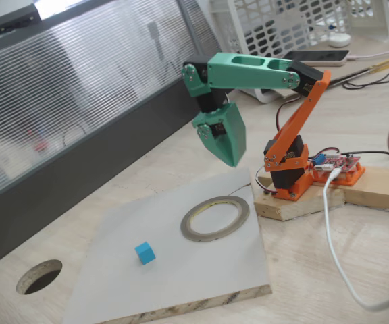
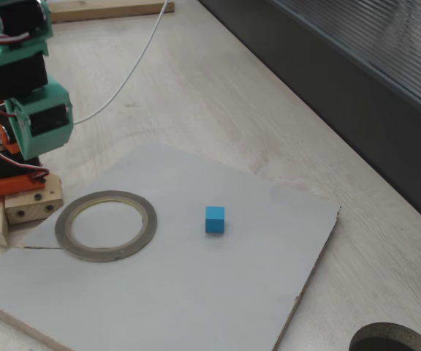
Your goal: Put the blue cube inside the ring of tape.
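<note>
The blue cube [image 1: 145, 253] [image 2: 215, 219] rests flat on a pale grey board [image 1: 194, 283] [image 2: 196, 292]. The ring of tape [image 1: 215, 236] [image 2: 108, 254] lies flat on the same board, a few cube widths from the cube, with nothing in its hollow middle. My green gripper [image 1: 231, 160] hangs point down in the air above the board's far edge, beyond the ring and well clear of the cube. Its jaws look shut with nothing between them. In a fixed view the green wrist [image 2: 39, 121] stands above the ring's left side.
A dark round hole [image 1: 39, 277] [image 2: 393, 340] is cut through the wooden tabletop beside the board. The orange arm base sits on a wooden block [image 1: 296, 206] [image 2: 24, 208], with a white cable [image 1: 333, 236] trailing from it. A dark panel [image 1: 59, 175] lines the table's edge.
</note>
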`<state>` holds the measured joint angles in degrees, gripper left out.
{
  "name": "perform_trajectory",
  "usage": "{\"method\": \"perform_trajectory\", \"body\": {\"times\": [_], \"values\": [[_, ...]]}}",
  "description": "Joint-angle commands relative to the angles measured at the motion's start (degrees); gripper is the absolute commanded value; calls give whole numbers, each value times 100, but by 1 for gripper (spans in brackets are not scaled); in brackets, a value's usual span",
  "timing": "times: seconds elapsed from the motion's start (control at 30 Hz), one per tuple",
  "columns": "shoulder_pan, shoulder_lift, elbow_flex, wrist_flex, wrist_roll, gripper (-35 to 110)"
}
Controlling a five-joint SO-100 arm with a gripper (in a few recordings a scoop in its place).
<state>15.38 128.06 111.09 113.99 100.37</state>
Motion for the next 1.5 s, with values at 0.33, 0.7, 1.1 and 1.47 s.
{"method": "perform_trajectory", "body": {"times": [0.33,0.7,1.1,1.47], "values": [[26,70,-439,141,18,-1],[26,62,-967,141,18,-1],[18,-1151,-976,141,18,-1],[-949,-1459,-976,132,70,-1]]}}
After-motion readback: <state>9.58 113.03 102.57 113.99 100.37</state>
